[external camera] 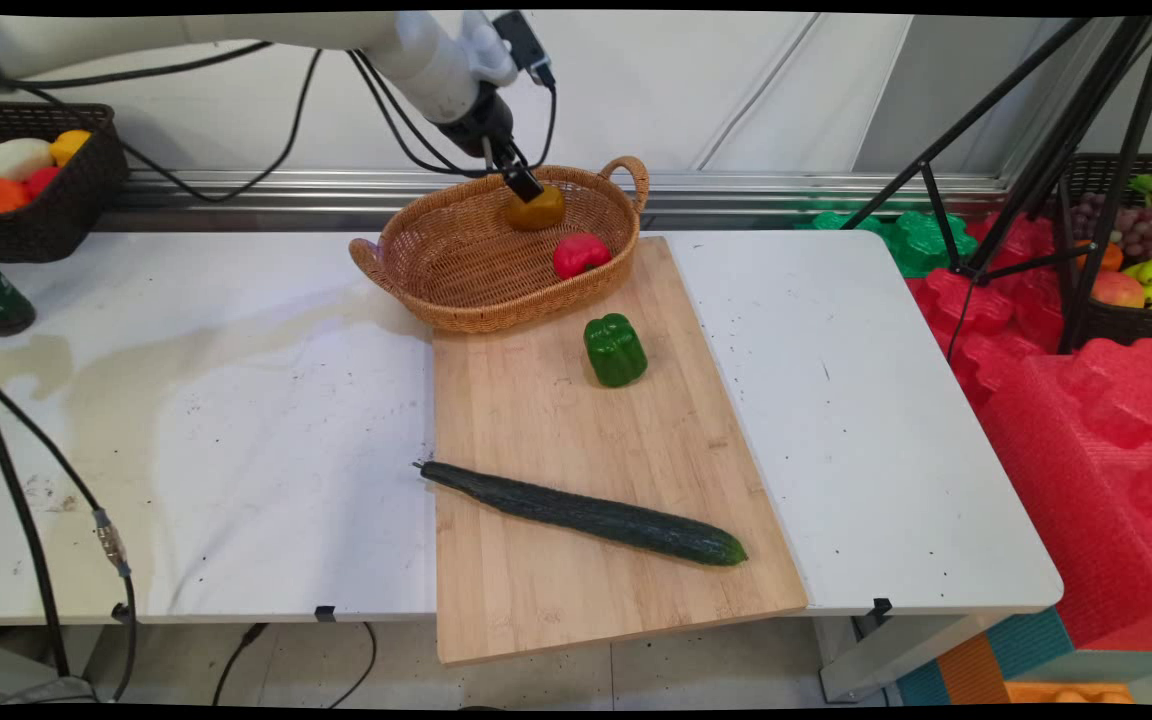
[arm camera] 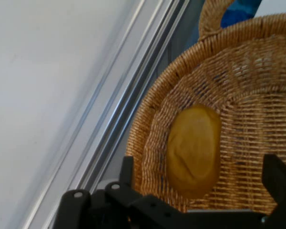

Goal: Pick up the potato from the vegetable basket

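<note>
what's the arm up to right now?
The gripper hangs over the wicker basket at the table's far side, fingers spread wide and holding nothing. Right below it in the basket lies a yellow-brown pepper, free of the fingers; a red pepper lies in the basket too. On the cutting board a green pepper and a cucumber lie apart from the arm.
</note>
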`<state>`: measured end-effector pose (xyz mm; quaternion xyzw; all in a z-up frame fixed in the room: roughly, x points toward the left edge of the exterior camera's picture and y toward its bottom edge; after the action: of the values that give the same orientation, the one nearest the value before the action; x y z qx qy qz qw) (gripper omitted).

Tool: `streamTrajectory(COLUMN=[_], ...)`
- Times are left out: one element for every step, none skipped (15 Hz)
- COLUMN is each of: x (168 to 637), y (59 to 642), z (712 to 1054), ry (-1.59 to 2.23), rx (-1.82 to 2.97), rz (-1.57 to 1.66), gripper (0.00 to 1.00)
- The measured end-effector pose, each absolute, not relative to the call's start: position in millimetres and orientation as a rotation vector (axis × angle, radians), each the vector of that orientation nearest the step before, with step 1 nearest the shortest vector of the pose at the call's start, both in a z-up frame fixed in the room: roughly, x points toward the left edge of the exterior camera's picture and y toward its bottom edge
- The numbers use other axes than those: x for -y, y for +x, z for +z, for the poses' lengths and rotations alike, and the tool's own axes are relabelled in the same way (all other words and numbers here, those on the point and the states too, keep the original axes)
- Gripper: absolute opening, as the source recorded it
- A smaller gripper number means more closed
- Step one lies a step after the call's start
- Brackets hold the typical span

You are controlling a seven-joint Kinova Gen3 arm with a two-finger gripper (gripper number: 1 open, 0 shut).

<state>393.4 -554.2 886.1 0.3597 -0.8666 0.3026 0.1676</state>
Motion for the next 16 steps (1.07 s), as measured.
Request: streamTrajectory(x=[561.8, 568.2, 572.5, 578.5, 582.6, 588.2, 592.7, 596.7, 600.4, 603.8, 608.3, 611.9, 614.4, 616.1, 618.0, 618.8], y=[392.3, 391.0, 389.6, 388.1, 387.1, 385.6, 384.3, 383.1, 382.6, 381.6, 380.2, 380.0, 379.5, 379.2, 378.9, 379.2], z=[879.4, 873.9, 870.1, 864.8, 861.3, 856.3, 852.1, 848.1, 844.2, 840.5, 835.7, 831.3, 827.8, 825.7, 823.0, 821.6], ry=[1.028, 1.03, 1.029, 1.029, 1.028, 1.025, 1.022, 1.02, 1.018, 1.015, 1.012, 1.012, 1.011, 1.011, 1.01, 1.013], rx=[2.48, 2.492, 2.5, 2.512, 2.519, 2.53, 2.539, 2.546, 2.554, 2.561, 2.571, 2.578, 2.583, 2.585, 2.587, 2.586], rz=[0.851, 0.842, 0.835, 0.826, 0.82, 0.81, 0.801, 0.792, 0.784, 0.776, 0.767, 0.76, 0.755, 0.753, 0.753, 0.755], gripper=[1.0, 1.0, 1.0, 1.0, 1.0, 1.0, 1.0, 1.0, 1.0, 1.0, 1.0, 1.0, 1.0, 1.0, 1.0, 1.0])
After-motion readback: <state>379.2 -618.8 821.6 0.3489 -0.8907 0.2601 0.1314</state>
